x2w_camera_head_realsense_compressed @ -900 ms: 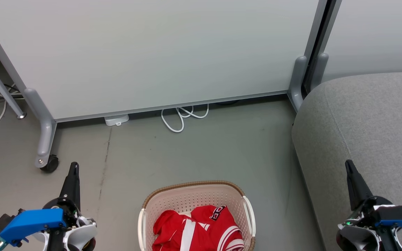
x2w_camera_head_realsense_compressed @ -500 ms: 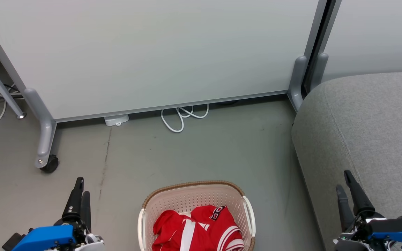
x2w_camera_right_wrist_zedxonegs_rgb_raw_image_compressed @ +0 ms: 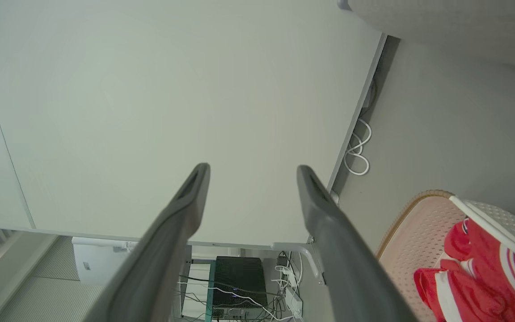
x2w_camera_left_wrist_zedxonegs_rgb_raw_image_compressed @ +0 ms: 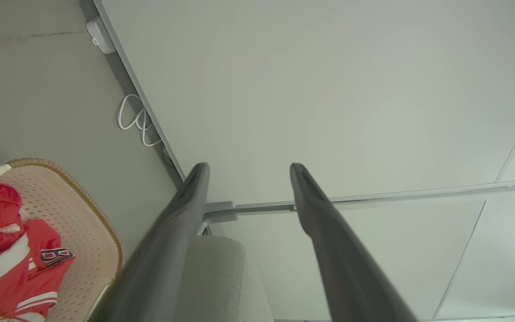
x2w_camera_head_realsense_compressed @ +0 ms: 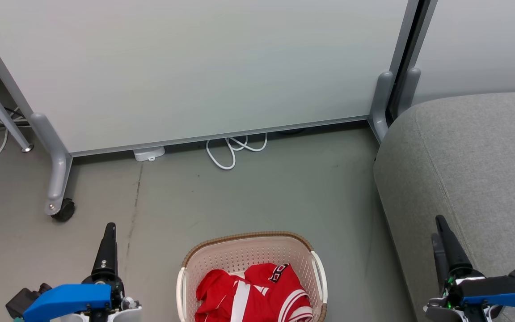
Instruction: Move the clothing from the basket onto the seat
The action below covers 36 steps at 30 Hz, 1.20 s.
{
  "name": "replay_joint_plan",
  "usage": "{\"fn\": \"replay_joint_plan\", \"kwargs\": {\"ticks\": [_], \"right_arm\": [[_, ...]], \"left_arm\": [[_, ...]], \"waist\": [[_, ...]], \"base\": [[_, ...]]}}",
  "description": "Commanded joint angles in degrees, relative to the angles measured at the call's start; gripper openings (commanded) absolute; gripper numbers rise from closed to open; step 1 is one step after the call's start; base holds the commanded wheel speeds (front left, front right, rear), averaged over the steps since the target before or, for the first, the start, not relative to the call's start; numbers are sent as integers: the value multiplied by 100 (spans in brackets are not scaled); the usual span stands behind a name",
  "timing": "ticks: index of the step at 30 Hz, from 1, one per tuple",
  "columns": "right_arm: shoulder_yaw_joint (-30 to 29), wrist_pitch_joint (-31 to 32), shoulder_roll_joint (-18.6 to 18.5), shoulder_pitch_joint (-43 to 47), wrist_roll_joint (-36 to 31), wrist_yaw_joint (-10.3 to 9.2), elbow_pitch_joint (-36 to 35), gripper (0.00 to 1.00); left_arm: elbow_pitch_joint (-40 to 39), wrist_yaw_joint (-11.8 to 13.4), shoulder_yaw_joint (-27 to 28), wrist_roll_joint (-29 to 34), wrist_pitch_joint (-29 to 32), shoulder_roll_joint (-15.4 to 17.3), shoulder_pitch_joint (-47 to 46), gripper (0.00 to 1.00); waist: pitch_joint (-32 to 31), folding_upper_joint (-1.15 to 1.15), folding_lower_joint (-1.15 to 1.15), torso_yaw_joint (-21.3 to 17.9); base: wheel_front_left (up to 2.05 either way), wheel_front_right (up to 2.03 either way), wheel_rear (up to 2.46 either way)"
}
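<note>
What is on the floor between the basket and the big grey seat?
Nothing. In the head view, the strip of grey floor between the basket and the seat is bare, and the two stand apart.

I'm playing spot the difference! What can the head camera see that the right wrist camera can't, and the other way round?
Extra in the head view: the open left gripper and the blue cover behind it.
Extra in the right wrist view: a dark box with tangled cables, beyond the white panel.
In both: the basket with the red clothing in it, the looped white cable on the floor, the grey seat and the open right gripper.
</note>
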Motion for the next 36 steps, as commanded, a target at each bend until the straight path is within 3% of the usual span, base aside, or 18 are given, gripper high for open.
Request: {"fn": "replay_joint_plan", "kwargs": {"ticks": [1,36], "right_arm": [[21,-56,-26,-156,-185,4,-110,100],[304,-755,-40,-331,-4043,9,87,100]], "left_arm": [[-85,-3,-41,164,-57,46,-205,100],[-105,54,-601,4090,-775,72,-270,100]], "waist": [[1,0,0,1],[4,0,0,-13]], "base": [[0,0,0],[0,0,0]]}}
